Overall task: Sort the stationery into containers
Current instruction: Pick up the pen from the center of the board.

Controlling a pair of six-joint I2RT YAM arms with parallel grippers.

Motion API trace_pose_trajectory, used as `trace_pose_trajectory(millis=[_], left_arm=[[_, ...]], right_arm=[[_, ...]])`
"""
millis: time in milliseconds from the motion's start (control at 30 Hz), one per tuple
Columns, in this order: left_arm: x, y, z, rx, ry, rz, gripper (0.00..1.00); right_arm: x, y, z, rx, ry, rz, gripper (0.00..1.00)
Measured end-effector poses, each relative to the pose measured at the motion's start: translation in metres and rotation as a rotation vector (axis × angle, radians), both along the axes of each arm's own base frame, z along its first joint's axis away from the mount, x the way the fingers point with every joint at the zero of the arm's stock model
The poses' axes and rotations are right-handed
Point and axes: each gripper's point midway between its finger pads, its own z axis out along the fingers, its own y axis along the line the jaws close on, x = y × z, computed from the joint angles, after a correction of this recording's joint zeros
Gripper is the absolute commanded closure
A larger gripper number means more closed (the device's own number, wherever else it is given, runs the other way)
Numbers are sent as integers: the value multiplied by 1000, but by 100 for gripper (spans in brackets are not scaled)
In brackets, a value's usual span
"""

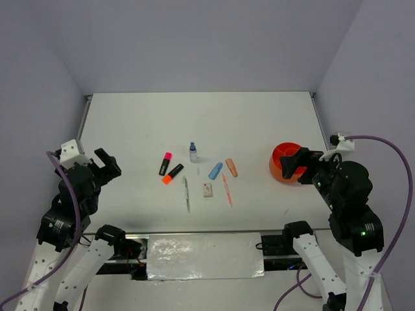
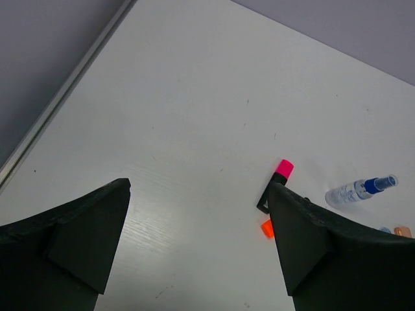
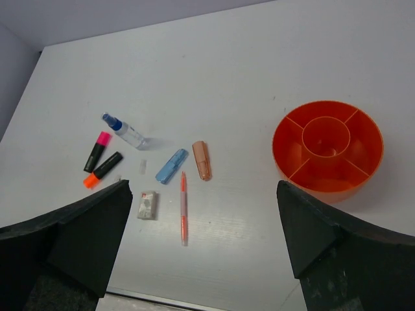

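Note:
The stationery lies mid-table: pink-capped highlighter (image 1: 165,164), orange-capped highlighter (image 1: 172,173), blue-capped bottle (image 1: 192,152), blue marker (image 1: 215,170), peach marker (image 1: 231,168), orange pen (image 1: 227,189), silver pen (image 1: 187,194) and white eraser block (image 1: 207,190). The orange divided bowl (image 1: 285,162) stands at the right and is empty in the right wrist view (image 3: 327,146). My left gripper (image 1: 107,165) is open and empty, left of the highlighters (image 2: 277,178). My right gripper (image 1: 295,163) is open and empty, raised beside the bowl, with the orange pen (image 3: 183,207) between its fingers' view.
The table's metal left edge (image 1: 84,120) and right edge (image 1: 318,116) meet grey walls. A foil-covered plate (image 1: 204,256) sits at the near edge between the arm bases.

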Motion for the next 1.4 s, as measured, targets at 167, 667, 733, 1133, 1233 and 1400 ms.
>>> trace_pose_trajectory(millis=[167, 667, 733, 1133, 1233, 1400], left_arm=[[3, -5, -1, 11, 9, -32, 1], [9, -11, -5, 11, 32, -59, 1], [9, -12, -7, 9, 35, -64, 1], [13, -20, -13, 7, 59, -101, 1], [14, -21, -13, 7, 60, -105, 1], [15, -21, -15, 23, 73, -112, 1]], right_arm=[[0, 5, 1, 9, -6, 28, 0], [38, 150, -108, -109, 424, 413, 0], [44, 156, -127, -156, 468, 385, 5], [64, 169, -265, -405, 750, 271, 36], [63, 169, -277, -416, 771, 273, 41], [65, 177, -292, -409, 777, 288, 42]])
